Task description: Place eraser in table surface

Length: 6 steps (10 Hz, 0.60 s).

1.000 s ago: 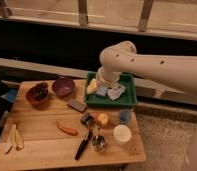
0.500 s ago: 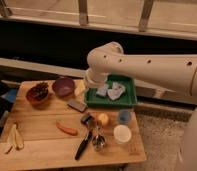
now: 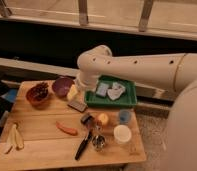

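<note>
claw point(image 3: 72, 92) being held spread, nothing gripped | eraser point(image 3: 77, 105) being borne flat by counter point(image 3: 37, 145), just below claw | green tray point(image 3: 129, 102) being seen image-right of claw

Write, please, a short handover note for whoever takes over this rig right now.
Gripper: open, holding nothing, over the back of the light-brown wooden table surface, between the round purple bowl and the green rectangular plastic tray.
Small flat dark grey-brown eraser: lying on that surface just in front of the gripper, not gripped.
Done: eraser appears placed.
Arm: already high and clear, still moving left.
</note>
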{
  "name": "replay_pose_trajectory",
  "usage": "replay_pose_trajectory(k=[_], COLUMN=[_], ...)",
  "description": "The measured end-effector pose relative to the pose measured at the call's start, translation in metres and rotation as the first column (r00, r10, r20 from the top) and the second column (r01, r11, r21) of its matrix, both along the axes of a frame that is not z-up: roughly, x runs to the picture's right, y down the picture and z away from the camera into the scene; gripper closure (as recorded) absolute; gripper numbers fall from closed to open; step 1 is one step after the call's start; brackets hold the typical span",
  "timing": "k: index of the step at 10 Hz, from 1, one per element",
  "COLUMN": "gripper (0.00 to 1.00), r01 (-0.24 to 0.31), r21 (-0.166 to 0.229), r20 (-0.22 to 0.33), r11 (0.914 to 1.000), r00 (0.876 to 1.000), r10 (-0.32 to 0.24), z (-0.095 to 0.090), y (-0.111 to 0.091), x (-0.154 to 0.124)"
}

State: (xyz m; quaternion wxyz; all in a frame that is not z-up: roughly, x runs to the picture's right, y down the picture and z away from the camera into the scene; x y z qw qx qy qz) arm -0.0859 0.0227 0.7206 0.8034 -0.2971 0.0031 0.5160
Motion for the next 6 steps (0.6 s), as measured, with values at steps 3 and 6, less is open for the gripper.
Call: replay_pose_trajectory(k=[3, 6], gripper=[0.2, 0.2], r01=[0.075, 0.12], r21=[-0.031, -0.027], r20=[0.078, 0.119], r11=[0.9967, 0.9925], r00=[0.994, 0.986], r10=[-0.072, -0.115], z=[0.033, 0.057], y=[0.021, 0.024], x=[-0.047, -0.071])
